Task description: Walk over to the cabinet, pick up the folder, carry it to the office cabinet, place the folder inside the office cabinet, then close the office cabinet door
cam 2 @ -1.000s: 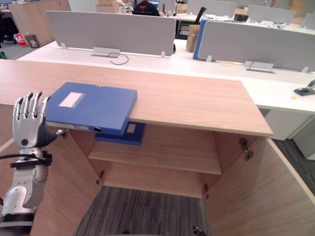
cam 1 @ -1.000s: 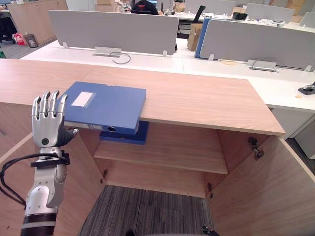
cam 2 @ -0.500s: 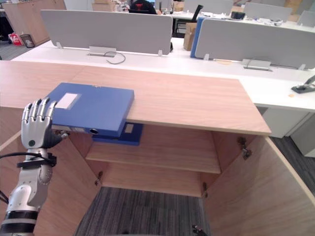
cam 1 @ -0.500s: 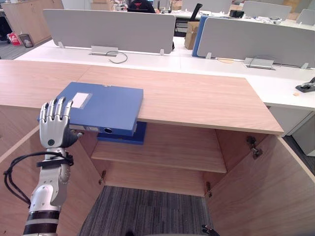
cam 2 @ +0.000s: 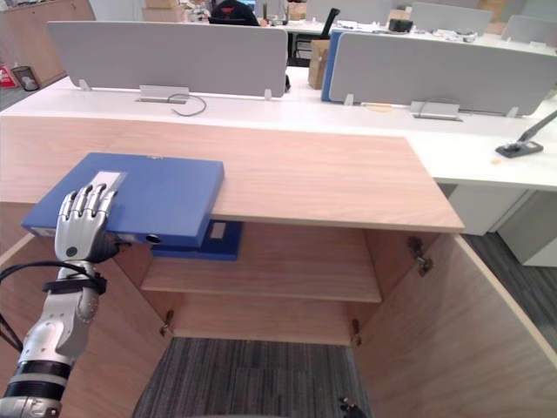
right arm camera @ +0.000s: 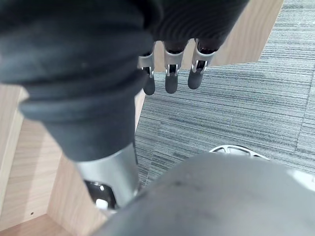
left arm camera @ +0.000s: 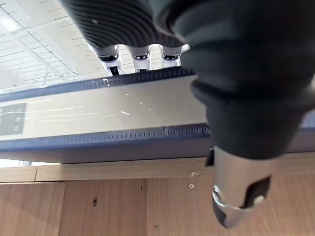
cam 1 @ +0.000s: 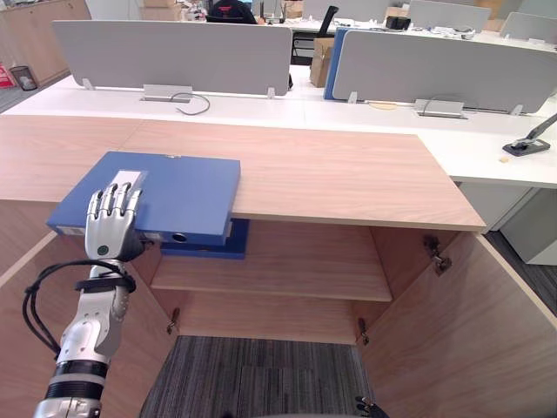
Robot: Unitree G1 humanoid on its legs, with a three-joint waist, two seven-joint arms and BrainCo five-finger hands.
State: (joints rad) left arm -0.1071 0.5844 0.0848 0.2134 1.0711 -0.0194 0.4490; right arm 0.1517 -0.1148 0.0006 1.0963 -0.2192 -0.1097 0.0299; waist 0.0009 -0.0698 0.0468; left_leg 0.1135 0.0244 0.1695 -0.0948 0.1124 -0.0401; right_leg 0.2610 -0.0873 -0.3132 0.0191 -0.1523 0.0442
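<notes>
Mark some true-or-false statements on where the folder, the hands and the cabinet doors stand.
1. The blue folder lies on the cabinet top, overhanging its front edge. True.
2. Both cabinet doors are shut. False: both stand open.
3. The left hand has straight fingers on the folder's top. True.
4. The right hand holds the folder. False: it hangs over the carpet, fingers relaxed, holding nothing.
5. The inner shelf is bare. False: a second blue folder lies on it.

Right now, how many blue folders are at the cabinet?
2. One folder lies on the cabinet top, overhanging its front, left hand at its near edge. The other folder lies on the shelf below, partly hidden. More may be hidden.
</notes>
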